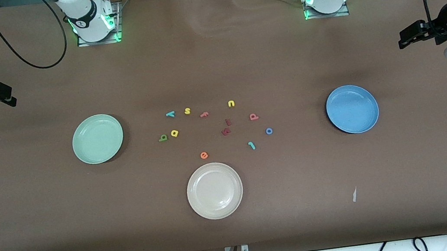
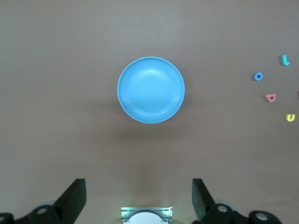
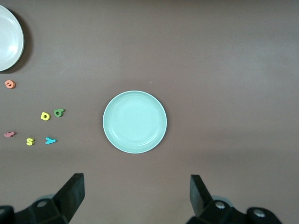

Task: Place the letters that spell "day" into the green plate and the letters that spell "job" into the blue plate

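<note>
The green plate (image 1: 97,139) (image 3: 134,122) lies toward the right arm's end, the blue plate (image 1: 352,108) (image 2: 151,90) toward the left arm's end. Between them lie the yellow looped letter (image 1: 174,133), olive-green letter (image 1: 162,138), teal "y" (image 1: 170,114), blue "o" (image 1: 269,131), salmon-pink looped letter (image 1: 253,116) and teal "j" (image 1: 251,145). My right gripper (image 1: 0,93) (image 3: 137,182) hangs open and holds nothing, high over the table edge at its own end. My left gripper (image 1: 408,36) (image 2: 139,186) hangs open with nothing in it, over its own end.
A cream-white plate (image 1: 214,190) lies nearer the front camera than the letters. Among the letters are a yellow "s" (image 1: 187,111), a yellow "u" (image 1: 231,103), an orange "e" (image 1: 204,155), a salmon "f" (image 1: 204,114) and two dark red letters (image 1: 226,127).
</note>
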Robot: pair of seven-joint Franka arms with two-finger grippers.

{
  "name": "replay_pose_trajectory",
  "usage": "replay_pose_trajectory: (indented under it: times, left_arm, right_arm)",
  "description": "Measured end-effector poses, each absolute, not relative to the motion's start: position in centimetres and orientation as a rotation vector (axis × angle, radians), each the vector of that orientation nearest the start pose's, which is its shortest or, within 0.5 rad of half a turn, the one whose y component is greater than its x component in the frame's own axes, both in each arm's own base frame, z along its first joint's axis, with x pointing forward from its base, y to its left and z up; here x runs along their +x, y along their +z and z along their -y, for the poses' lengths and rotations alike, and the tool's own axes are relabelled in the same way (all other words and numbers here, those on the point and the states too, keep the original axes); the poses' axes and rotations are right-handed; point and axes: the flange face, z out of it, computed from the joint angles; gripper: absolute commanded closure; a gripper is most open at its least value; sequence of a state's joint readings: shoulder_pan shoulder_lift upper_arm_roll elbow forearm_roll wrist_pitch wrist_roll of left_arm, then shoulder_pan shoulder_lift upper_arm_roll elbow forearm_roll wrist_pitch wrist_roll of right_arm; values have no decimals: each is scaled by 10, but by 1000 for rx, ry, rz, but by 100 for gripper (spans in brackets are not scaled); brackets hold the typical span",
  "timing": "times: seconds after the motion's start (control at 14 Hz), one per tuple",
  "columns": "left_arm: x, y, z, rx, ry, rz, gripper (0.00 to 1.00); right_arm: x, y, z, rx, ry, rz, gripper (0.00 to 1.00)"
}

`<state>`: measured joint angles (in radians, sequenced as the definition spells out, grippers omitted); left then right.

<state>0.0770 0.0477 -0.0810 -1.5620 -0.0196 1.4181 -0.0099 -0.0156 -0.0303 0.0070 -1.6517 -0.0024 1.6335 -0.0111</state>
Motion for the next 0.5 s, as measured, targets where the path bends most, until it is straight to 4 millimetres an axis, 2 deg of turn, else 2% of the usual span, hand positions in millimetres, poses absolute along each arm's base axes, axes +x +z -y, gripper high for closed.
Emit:
replay_pose_trajectory:
  times: [0.5]
  left_arm:
    - [551, 586, 4, -3148, 316, 5, 0]
  right_arm:
    - [550, 608, 5, -3144, -19, 5, 0]
